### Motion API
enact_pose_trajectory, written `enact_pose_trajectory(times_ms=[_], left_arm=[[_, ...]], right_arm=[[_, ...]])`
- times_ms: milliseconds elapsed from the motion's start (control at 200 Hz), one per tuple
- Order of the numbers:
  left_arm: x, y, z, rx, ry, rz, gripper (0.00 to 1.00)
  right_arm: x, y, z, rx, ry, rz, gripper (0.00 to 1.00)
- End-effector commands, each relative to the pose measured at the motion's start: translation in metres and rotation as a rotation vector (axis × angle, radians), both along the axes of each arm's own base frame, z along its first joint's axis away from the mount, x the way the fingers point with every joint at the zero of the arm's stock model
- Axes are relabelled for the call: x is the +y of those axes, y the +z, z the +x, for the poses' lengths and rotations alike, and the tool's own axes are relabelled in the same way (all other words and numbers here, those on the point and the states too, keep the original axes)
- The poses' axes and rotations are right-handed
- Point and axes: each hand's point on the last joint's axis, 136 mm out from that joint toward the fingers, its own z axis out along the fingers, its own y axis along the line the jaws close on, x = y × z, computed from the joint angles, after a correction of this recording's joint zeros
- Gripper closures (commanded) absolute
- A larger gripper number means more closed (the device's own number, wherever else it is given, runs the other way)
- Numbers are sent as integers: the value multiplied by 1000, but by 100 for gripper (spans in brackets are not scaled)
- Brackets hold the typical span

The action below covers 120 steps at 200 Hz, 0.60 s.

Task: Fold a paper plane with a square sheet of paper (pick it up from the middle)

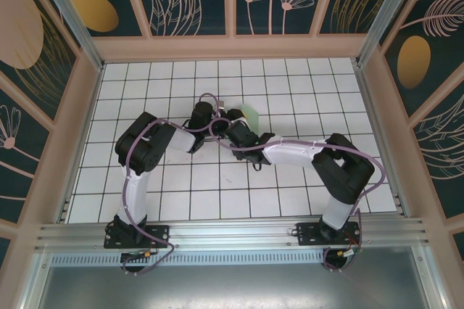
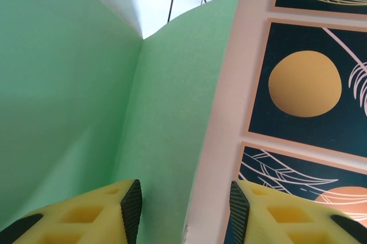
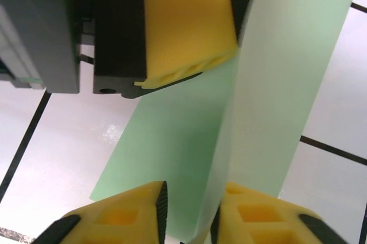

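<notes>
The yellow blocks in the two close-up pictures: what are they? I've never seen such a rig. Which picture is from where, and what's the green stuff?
Two robot arms are bolted at the near edge of a white tiled table. The overhead picture shows both, the left arm and the right arm. Each close-up comes from a camera on one wrist, and the yellow blocks at the bottom are that arm's fingers; those at the top of the right one's picture are the left arm's. The green stuff is one sheet of paper, where the arms meet. The left fingers stand apart with the sheet between them. The right fingers stand close on either side of a raised fold; whether they pinch it is unclear.
</notes>
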Motion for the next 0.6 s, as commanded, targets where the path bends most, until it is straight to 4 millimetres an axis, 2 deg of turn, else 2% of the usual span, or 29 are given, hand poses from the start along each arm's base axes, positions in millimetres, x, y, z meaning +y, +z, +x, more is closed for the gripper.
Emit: enact_pose_trajectory(times_ms=[0, 50, 300, 530, 595], left_arm=[[1, 5, -1, -27, -6, 19, 52], [2, 4, -1, -30, -3, 30, 52], [3, 6, 1, -41, 4, 54, 52], [12, 15, 2, -82, 29, 109, 50], [15, 16, 1, -90, 30, 138, 49]], right_arm=[[1, 12, 3, -23, -16, 3, 75], [1, 13, 2, -20, -12, 12, 79], [3, 26, 2, -19, -14, 51, 85], [3, 33, 0, 29, 17, 126, 100], [6, 33, -2, 49, 38, 158, 100]])
